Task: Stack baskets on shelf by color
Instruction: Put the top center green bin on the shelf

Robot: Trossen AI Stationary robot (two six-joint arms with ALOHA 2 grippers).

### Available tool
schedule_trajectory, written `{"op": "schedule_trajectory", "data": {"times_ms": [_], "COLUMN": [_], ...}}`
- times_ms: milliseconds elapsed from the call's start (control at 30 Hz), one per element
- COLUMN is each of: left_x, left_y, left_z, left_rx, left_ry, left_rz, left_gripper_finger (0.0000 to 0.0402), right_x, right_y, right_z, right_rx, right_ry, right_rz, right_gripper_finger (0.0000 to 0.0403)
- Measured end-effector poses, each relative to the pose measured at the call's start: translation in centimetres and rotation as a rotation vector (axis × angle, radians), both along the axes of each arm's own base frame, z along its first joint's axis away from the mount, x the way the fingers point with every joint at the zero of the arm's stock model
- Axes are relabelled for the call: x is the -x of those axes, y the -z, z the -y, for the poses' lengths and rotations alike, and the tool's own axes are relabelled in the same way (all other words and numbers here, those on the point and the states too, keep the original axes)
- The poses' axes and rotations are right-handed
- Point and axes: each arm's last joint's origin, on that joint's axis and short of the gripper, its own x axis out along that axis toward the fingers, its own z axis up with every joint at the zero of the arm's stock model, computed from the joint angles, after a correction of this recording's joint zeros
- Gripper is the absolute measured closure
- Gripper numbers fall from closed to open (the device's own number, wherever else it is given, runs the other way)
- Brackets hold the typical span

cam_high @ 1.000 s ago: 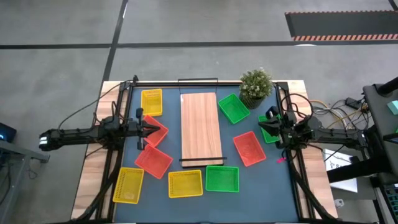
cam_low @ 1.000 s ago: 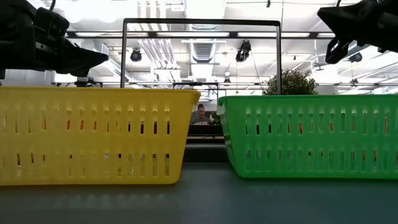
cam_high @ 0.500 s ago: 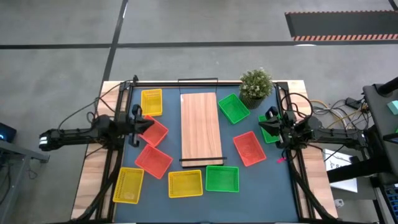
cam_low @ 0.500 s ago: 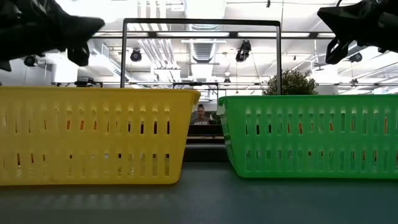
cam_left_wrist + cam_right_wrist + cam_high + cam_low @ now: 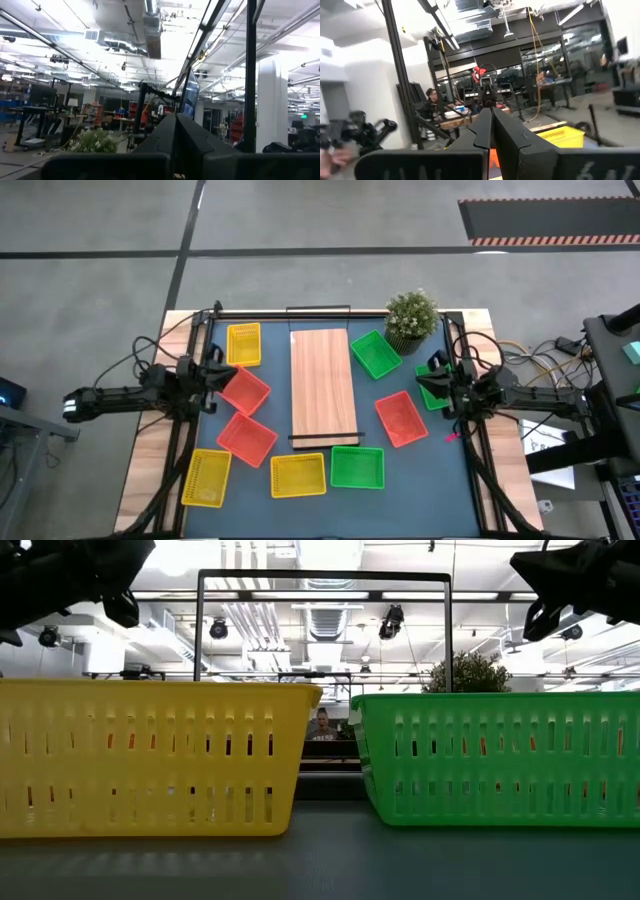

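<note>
The left arm (image 5: 120, 393) reaches in from the left edge, stretched nearly level across the side of the table. Its wrist is raised, and the left gripper (image 5: 222, 372) points toward the table's middle with both fingers pressed together, holding nothing. In the left wrist view the two dark fingers (image 5: 175, 135) meet along a single seam. The right arm (image 5: 540, 395) comes in from the right edge in a mirrored pose. The right gripper (image 5: 432, 367) is likewise closed and empty, its fingers (image 5: 490, 127) touching along their length and lifted above the table.
</note>
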Motion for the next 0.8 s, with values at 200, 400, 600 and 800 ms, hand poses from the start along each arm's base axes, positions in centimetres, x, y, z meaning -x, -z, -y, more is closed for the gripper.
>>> {"op": "schedule_trajectory", "data": {"times_ms": [200, 400, 600, 800], "left_x": [-0.2, -0.6, -0.8, -0.9], "left_y": [0.2, 0.5, 0.7, 0.8], "left_z": [0.0, -0.1, -0.1, -0.1], "left_rx": [0.003, 0.008, 0.011, -0.007], "left_ry": [0.001, 0.001, 0.0, -0.008], "left_rz": [-0.018, -0.057, -0.082, -0.089], "left_gripper_finger": [0.0402, 0.0402, 0.0402, 0.0402], "right_x": [-0.4, -1.3, -2.5, -4.0], "right_y": [0.2, 0.1, 0.2, 0.8], "right_z": [0.1, 0.2, 0.2, 0.2], "right_rx": [-0.072, -0.077, -0.056, -0.036], "right_ry": [0.002, 0.058, 0.063, 0.071], "right_rz": [-0.03, -0.025, -0.027, -0.117], "right_gripper_finger": [0.0394, 0.0394, 0.0394, 0.0394]}}
